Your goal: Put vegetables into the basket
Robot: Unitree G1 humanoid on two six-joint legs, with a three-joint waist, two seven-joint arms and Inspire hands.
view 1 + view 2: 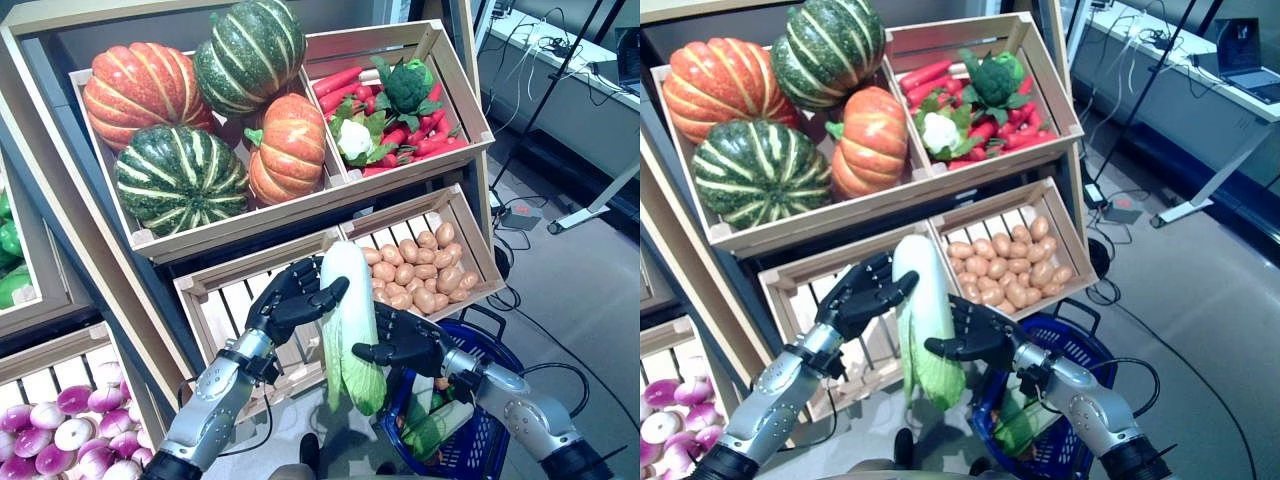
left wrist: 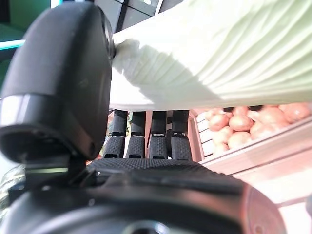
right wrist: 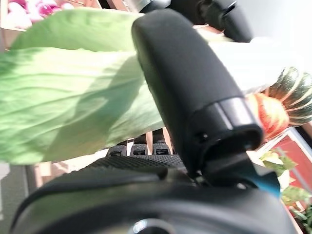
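A long Chinese cabbage (image 1: 350, 310), white at the top and leafy green at the bottom, hangs upright in front of the stand, just left of the blue basket (image 1: 505, 352). My left hand (image 1: 290, 300) is curled round its white upper part, which shows in the left wrist view (image 2: 219, 58). My right hand (image 1: 410, 345) rests open against its green lower part, with the thumb (image 3: 190, 83) over the leaves (image 3: 63, 97). The basket stands on the floor at the lower right, with a green and white vegetable (image 1: 435, 420) lying in it.
The wooden stand (image 1: 300, 215) with slanted crates rises right behind the hands. An open slatted crate (image 1: 225, 310) is behind my left hand. A desk (image 1: 560, 70) and floor cables (image 1: 530, 215) are at the far right, with open floor between.
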